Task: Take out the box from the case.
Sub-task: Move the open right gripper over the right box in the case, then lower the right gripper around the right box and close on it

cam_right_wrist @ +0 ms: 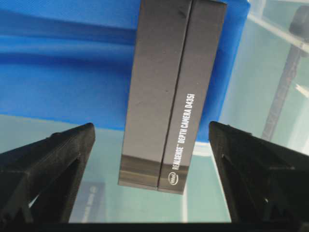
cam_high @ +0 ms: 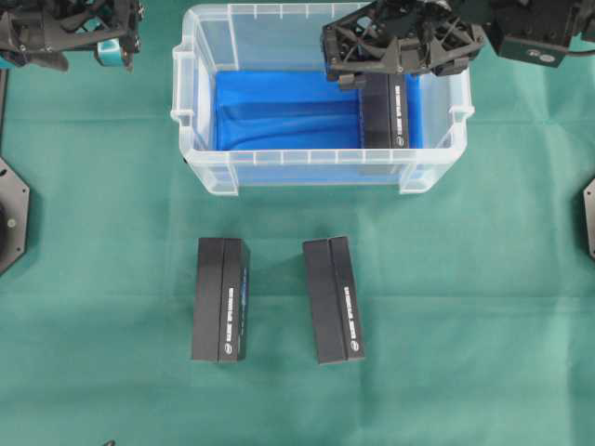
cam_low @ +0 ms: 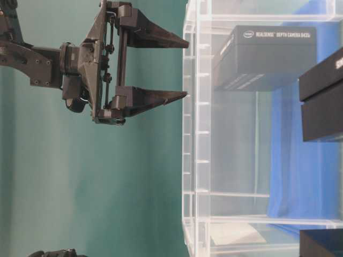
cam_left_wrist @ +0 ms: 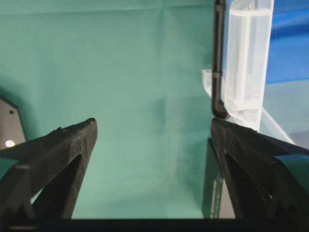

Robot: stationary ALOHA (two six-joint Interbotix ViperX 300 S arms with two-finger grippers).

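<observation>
1. Between the spread jaws of the right gripper [cam_right_wrist: 152, 140] lies the box [cam_right_wrist: 171, 92], a long black carton printed "REALSENSE DEPTH CAMERA D435i"; the jaws stand well apart on either side of it and neither touches it.
2. Seen from overhead, the right gripper [cam_high: 395, 56] hangs over the far right part of the case [cam_high: 209, 172], and the box [cam_high: 386, 111] lies inside along the right wall on the blue lining [cam_high: 279, 111].
3. At the far left, the left gripper [cam_high: 112, 46] hovers outside the case with its jaws wide apart and nothing between them.
4. On the green desk [cam_high: 93, 279], in front of the case, lie 2 more black boxes: 1 on the left [cam_high: 221, 299] and 1 on the right [cam_high: 333, 299], slightly turned, near each other but apart.
</observation>
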